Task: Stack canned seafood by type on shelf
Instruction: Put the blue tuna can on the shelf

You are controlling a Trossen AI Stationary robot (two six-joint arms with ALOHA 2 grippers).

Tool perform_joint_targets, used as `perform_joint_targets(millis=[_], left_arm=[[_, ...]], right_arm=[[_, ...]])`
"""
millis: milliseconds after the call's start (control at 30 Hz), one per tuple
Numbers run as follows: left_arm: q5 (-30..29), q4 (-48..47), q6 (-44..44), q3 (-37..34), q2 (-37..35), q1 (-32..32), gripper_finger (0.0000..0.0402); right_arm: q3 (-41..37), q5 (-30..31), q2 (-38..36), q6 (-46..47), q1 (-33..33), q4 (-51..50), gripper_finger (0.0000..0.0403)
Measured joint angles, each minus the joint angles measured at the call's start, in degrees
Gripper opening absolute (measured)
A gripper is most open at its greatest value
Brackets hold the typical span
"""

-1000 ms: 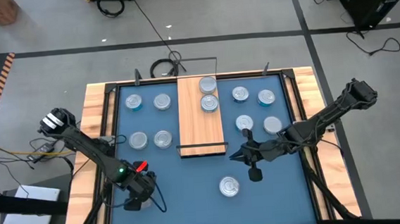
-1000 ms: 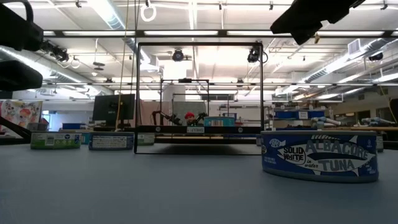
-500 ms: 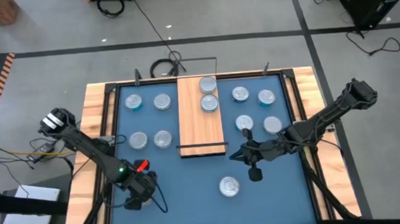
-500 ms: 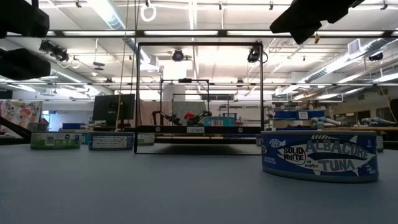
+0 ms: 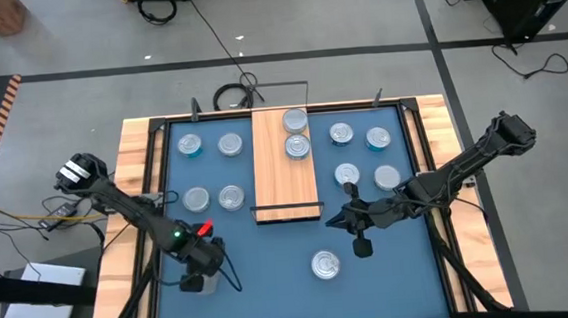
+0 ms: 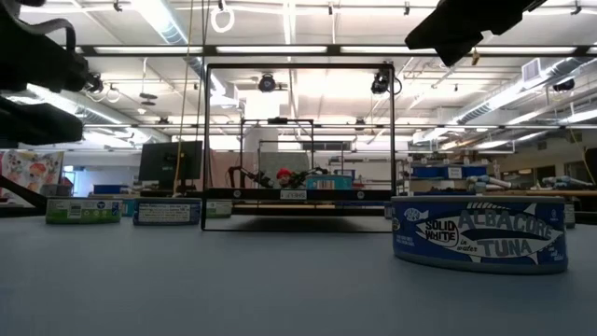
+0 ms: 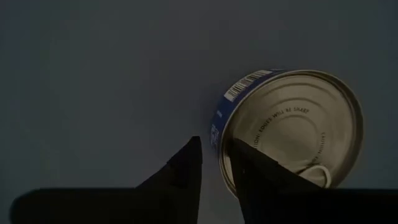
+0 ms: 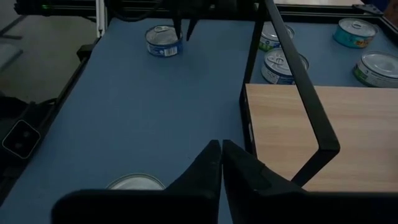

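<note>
Left hand (image 7: 214,163) is poised over a blue-sided tin (image 7: 289,134) near the worktop's (image 5: 272,270) front left; fingers stand slightly parted astride its rim (no firm grip can be told). Right hand (image 8: 221,160), fingers pressed together and empty, is held beside the shelf's (image 5: 285,174) front black frame (image 8: 298,93). Two tins (image 5: 295,135) are seen on the shelf; others are scattered either side.

Shelf (image 5: 285,169) lies mid-surface (image 5: 272,280), tins on both sides.
Two tins (image 5: 295,134) sit at the shelf's far end; four tins (image 5: 212,171) lie to its left, four (image 5: 362,155) to its right, one (image 5: 325,265) nearer the front, another (image 7: 289,134) at front left.
</note>
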Motion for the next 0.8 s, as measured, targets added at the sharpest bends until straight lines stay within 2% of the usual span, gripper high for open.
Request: perform_joint_targets(millis=[333,800], left_arm=[[3.49,5.47,3.53,-1.09,0.04,0.93,0.0006],[1.40,3.90,7.50,7.20,0.30,2.78,0.0001]], right_arm=[[0.00,-0.09,0.00,-0.04,0.00,-0.17,0.0019],[0.00,-0.09,0.00,-0.04,0.00,-0.31,0.0019]])
